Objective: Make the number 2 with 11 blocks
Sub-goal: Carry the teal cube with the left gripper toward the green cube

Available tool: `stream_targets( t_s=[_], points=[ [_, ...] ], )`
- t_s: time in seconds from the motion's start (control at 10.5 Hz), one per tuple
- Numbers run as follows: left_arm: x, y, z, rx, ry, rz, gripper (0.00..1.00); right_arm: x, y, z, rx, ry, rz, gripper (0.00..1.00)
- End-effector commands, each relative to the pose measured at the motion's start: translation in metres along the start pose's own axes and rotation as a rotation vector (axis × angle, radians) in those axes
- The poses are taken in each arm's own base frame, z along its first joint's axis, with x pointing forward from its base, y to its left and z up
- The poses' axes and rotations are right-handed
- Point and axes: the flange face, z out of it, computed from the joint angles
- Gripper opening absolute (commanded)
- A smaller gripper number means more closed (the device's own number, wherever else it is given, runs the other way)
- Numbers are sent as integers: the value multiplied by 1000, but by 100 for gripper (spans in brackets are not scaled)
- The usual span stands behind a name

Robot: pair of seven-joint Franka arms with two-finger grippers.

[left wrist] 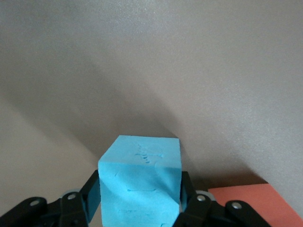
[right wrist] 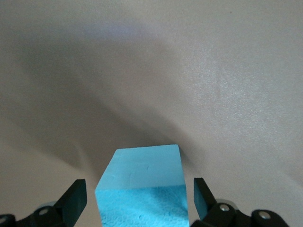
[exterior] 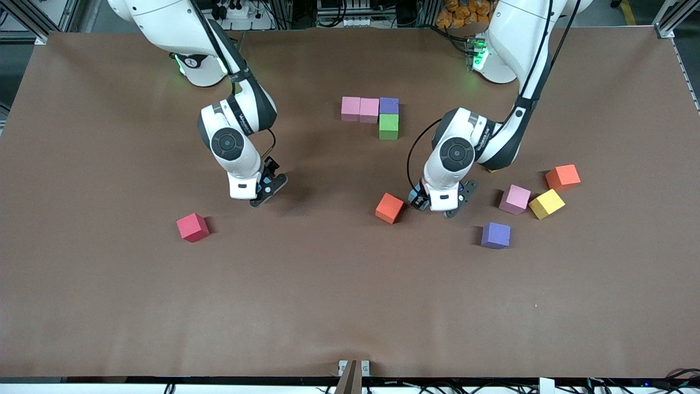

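Two arms, each at a blue cube
Left gripper [left wrist: 139, 208] closes on one blue cube [left wrist: 140, 182]; right gripper [right wrist: 139, 201] stands released around another [right wrist: 142, 187]; at least ten cubes sit elsewhere on the table [exterior: 109, 306].

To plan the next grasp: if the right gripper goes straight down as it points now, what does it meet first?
The right gripper would likely meet the blue block first; the block sits between its open fingers, apparently resting on the table.

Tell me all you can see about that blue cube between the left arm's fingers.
The blue cube is a plain light blue block with a matte, foam-like surface, and small dents and scratches mark its top face. It sits upright between the dark fingers of the left gripper, which are closing on two opposite sides. In the front view the arm hides it almost entirely. It is down at the table, beside an orange-red cube. Whether it rests on the table cannot be seen.
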Motion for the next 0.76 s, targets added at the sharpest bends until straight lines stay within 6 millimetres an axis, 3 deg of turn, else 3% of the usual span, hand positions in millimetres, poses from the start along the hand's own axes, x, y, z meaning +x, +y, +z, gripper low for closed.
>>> stream_targets(
  t_s=[0.0, 0.28, 0.38, 0.66],
  points=[
    [-2, -3, -3, -4, -13, -24, 66, -7, -4, -6, -2, 8, -13, 100],
    [-10, -4, -12, 1, -13, 14, 53, -7, -4, -9, -2, 11, -13, 100],
    [-12, -8, -16, 4, -12, 32, 45, -7, -4, -10, -1, 10, -13, 100],
    [-34, -26, -32, 48, -36, 154, 42, -6, -4, -12, -1, 11, -13, 100]
  ],
)
